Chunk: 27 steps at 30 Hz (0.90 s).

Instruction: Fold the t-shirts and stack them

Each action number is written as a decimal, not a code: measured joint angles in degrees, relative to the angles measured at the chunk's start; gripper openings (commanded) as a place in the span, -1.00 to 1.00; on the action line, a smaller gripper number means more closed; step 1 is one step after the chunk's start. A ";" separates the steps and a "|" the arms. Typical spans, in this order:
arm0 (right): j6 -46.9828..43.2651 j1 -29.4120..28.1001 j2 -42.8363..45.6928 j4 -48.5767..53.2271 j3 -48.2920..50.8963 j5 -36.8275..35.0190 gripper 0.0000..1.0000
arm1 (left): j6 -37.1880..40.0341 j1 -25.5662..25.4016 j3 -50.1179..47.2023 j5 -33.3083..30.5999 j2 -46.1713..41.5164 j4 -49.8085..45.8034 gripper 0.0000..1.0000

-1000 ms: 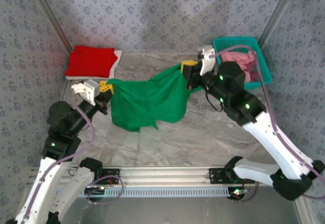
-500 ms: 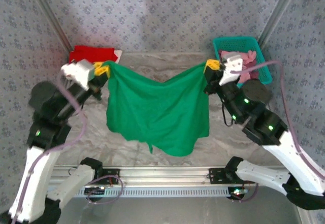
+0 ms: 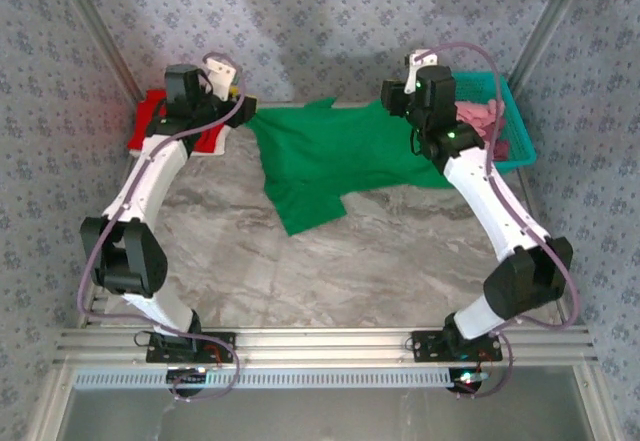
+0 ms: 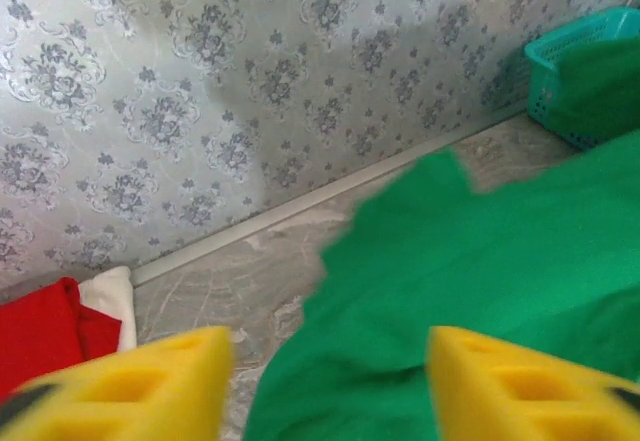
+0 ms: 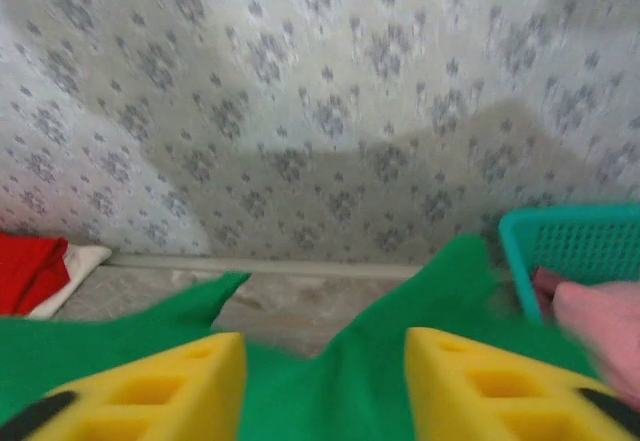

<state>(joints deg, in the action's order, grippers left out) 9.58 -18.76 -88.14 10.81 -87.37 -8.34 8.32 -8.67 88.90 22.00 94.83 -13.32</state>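
Note:
The bright green t-shirt point(image 3: 340, 156) is dropping spread out onto the far part of the table, one flap trailing toward the middle. My left gripper point(image 3: 236, 96) hovers at its left corner and my right gripper point(image 3: 393, 96) at its right corner. In the left wrist view the yellow fingers point(image 4: 150, 381) stand wide apart over the green cloth point(image 4: 480, 261), gripping nothing. The right gripper point(image 5: 325, 381) is equally open above the green cloth point(image 5: 330, 401). A folded red shirt point(image 3: 148, 121) rests on a white one point(image 3: 215, 139) at the far left.
A teal mesh basket point(image 3: 510, 111) holding pink cloth point(image 3: 480, 116) stands in the far right corner, just beside my right arm. Patterned walls close in the back and sides. A metal rail point(image 3: 320, 346) runs along the near edge.
Both arms swung from holding the green shirt stretched in the air near the middle to the far side. The shirt is now dropping onto the table and both grippers have let go.

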 measured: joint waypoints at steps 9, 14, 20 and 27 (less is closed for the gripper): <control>3.91 1.49 10.95 -0.66 26.10 1.75 0.36 | -8.02 -2.32 -38.64 -2.25 -15.37 9.46 0.79; 5.60 4.92 11.85 0.35 31.28 3.87 0.38 | -10.19 -4.46 -43.36 -1.88 -14.99 8.00 0.76; 10.78 9.11 3.98 -0.94 30.40 9.73 0.39 | -12.20 -14.05 -38.03 -2.34 -5.38 11.39 0.70; 14.95 8.81 2.80 -4.20 29.79 14.64 0.38 | -15.39 -19.43 -36.92 -5.01 2.58 17.11 -0.56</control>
<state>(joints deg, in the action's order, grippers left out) 24.53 -9.96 -85.34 6.61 -57.58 6.31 -7.07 -28.10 51.99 16.99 97.41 3.79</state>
